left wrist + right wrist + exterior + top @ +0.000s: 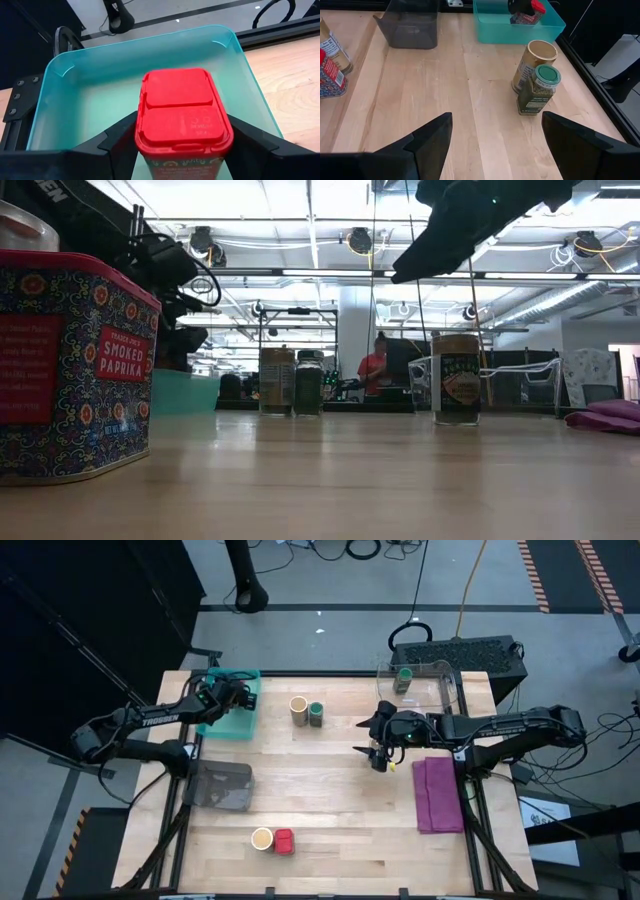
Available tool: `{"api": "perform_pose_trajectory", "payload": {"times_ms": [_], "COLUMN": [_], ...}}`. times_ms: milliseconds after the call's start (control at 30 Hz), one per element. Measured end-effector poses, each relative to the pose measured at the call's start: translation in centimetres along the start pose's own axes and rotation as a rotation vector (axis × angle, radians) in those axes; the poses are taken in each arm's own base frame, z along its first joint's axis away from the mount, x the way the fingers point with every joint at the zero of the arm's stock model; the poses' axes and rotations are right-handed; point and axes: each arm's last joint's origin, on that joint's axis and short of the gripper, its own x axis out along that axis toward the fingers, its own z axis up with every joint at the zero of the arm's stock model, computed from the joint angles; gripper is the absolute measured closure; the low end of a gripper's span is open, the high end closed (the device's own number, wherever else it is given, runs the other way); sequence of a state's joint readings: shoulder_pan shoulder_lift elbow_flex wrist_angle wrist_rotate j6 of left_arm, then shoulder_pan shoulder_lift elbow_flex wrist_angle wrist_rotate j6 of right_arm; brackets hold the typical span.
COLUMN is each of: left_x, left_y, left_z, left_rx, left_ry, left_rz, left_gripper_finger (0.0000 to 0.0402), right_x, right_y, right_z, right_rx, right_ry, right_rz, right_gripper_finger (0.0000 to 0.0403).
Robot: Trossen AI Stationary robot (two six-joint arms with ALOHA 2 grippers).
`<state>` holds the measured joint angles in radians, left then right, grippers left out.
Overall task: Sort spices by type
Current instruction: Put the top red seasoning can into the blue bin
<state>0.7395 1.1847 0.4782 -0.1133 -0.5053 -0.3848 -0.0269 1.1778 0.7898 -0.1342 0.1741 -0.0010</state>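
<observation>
A red paprika tin [70,365] looms nearest in the low view. From above, four jars stand loose on the worktop. The left gripper [182,137] clamps a red tin [182,117] over the teal tray [75,100]. The right gripper [495,145] hovers mid-table, fingers spread, empty.

A pale wooden table [330,810] carries a shallow teal plastic tray [236,718] at its far left and a smoky grey bin [220,785] nearer along the left edge. A clear plastic container [420,680] sits far right, above a folded purple cloth [437,795]. A tan cylinder jar [298,711] touches a green-lidded jar [316,714]; another tan jar [262,839] adjoins a red blocky tin [284,841].
</observation>
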Motion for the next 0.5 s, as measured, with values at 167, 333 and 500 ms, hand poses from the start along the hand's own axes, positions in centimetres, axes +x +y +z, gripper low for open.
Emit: {"api": "perform_pose_trajectory", "payload": {"times_ms": [167,333,500], "left_x": [0.00,0.00,-0.09], "left_y": [0.01,-0.04,-0.23], "left_z": [-0.02,-0.04,-0.10], "left_rx": [-0.002,-0.025,-0.019], "left_ry": [0.002,0.010,0.013], "left_rz": [0.001,-0.015,-0.031], "left_gripper_finger": [0.0153,0.0150,0.0121], "right_x": [0.00,0.00,0.00], "right_y": [0.00,0.00,0.00], "right_z": [0.00,-0.01,-0.01], "right_rx": [0.000,0.000,-0.001], "right_ry": [0.000,0.001,0.001], "right_rz": [0.000,0.000,0.000], "right_gripper_finger": [0.0110,0.0110,0.0110]}}
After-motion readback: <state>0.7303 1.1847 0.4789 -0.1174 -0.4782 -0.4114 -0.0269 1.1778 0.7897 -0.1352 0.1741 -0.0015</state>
